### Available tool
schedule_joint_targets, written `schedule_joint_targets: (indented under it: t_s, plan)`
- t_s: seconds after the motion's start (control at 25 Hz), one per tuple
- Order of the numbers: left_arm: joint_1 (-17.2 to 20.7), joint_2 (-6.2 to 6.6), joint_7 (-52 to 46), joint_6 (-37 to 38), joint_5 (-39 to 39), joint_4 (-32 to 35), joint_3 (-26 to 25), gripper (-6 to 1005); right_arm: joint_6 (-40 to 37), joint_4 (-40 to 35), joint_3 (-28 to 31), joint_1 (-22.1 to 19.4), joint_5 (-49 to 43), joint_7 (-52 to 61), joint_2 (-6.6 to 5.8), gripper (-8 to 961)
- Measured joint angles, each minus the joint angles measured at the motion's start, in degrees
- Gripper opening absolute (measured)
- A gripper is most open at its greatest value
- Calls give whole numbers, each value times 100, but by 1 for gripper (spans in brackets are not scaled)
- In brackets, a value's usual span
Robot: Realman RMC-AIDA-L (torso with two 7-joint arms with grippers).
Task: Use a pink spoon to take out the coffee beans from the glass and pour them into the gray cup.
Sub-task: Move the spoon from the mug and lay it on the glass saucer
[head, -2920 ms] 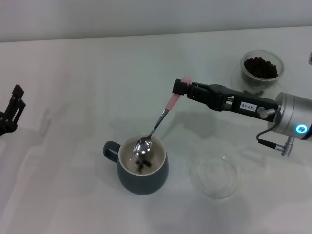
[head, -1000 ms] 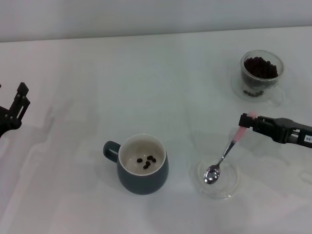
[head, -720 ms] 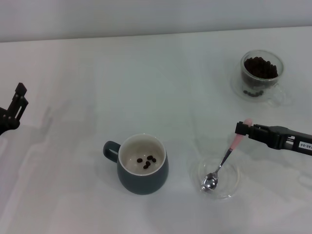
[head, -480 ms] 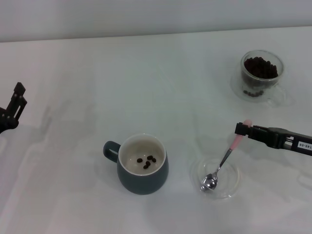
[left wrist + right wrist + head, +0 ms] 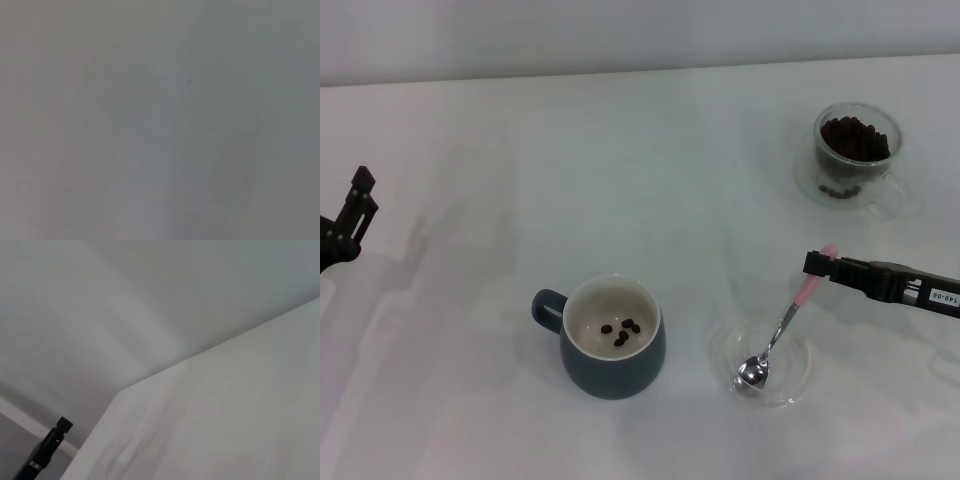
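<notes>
Near the right edge of the head view, the right claw is reaching in level and nearly horizontal from off-frame, its slim black fingers clamped together on the tip of the pink spoon. That spoon is slanting down and toward the robot's left, its pink handle uppermost and its silver bowl resting inside a shallow clear saucer on the white counter. Whether the bowl is pressing on the saucer or just above it cannot be told.

Just to the left of the saucer, apart from it, the gray cup is standing upright with its loop handle pointing to the left; a few coffee beans are lying on its cream bottom. Far back on the right, well apart from the claw, the glass is sitting upright and holding a dark heap of beans.

At the left edge, the left claw is hanging parked, far from everything; its fingers are showing only partly, so whether they are apart or together cannot be told.

Between the cup and the left arm, and across the middle toward the far wall, bare counter is lying open. The right wrist view is showing the counter's edge with the left claw small beyond it.
</notes>
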Motion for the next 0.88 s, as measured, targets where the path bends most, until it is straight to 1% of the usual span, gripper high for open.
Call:
schedule_joint_targets:
  t_s: [0.2,0.48,0.88]
  plan:
    - [-1,0,0,21,-16,0,0,652,-50,28,-6,18,0,3,6,153]
    - [-2,0,0,61,-34,0,0,652,-50,54,22,39,6,2,5,195]
    - [-2,0,0,82,-36,0,-1,651,-214,53,0,58,-1,2,48,256]
